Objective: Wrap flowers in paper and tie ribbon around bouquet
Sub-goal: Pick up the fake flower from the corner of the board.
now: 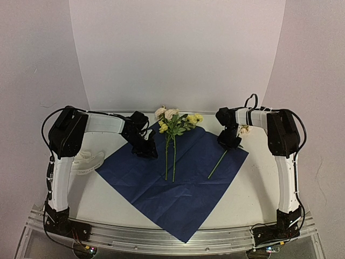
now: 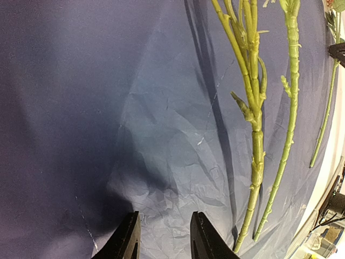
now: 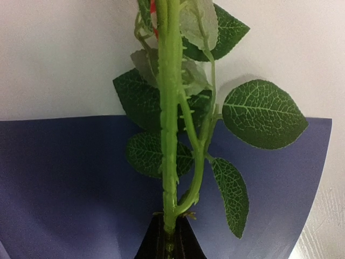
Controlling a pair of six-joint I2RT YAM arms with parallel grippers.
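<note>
The paper (image 1: pixel 178 194) lies navy side up as a diamond on the table. Two of the flowers (image 1: pixel 175 123), yellow and cream blooms on long stems, lie across its middle. My left gripper (image 1: pixel 145 147) hovers open over the paper's left part; the left wrist view shows its fingers (image 2: pixel 129 237) apart above bare crinkled paper (image 2: pixel 108 108), with the stems (image 2: pixel 254 135) to the right. My right gripper (image 1: pixel 229 141) is shut on a third flower's stem (image 3: pixel 168 135) at the paper's right corner, leaves (image 3: pixel 264 113) spreading beyond it. The cream ribbon (image 1: pixel 89 161) lies bunched beside the left arm.
A white curved backdrop (image 1: pixel 178 54) rises behind the table. An aluminium rail (image 1: pixel 161 237) runs along the near edge between the arm bases. The held flower's stem (image 1: pixel 217 164) trails down across the paper's right part.
</note>
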